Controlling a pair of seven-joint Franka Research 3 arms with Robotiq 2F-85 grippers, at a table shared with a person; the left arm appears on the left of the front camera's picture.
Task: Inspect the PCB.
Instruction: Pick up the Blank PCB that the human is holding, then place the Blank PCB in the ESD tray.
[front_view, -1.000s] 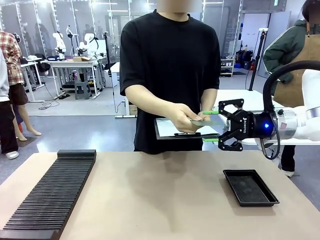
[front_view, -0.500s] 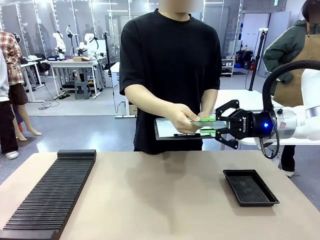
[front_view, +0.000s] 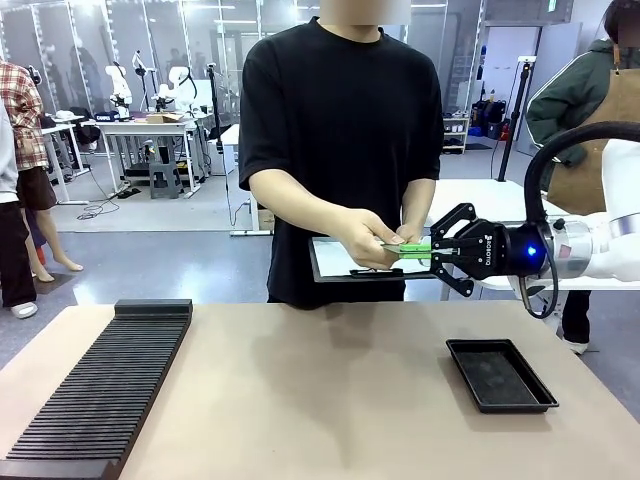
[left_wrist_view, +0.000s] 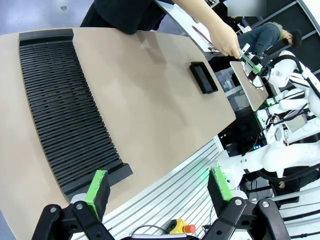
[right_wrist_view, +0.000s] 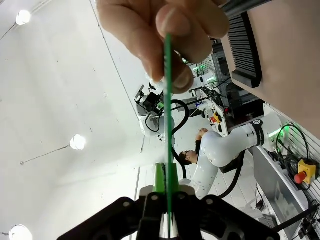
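1. Green and thin, the PCB (front_view: 398, 246) is hanging level in the air beyond the far edge of the surface (front_view: 320, 400), at the person's waist.
2. The right arm's fingers (front_view: 420, 249) are pinching one end of it, green pads pressed onto both faces.
3. The person's hand (front_view: 365, 238) is gripping the other end.
4. In the right wrist view the board is showing edge-on as a thin line running up into the fingertips.
5. The left arm's fingers (left_wrist_view: 97, 187) are standing spread wide, holding nothing, above the slotted black rack (left_wrist_view: 65, 115).
6. A black tray (front_view: 500, 373) is lying on the surface, well apart from the board.
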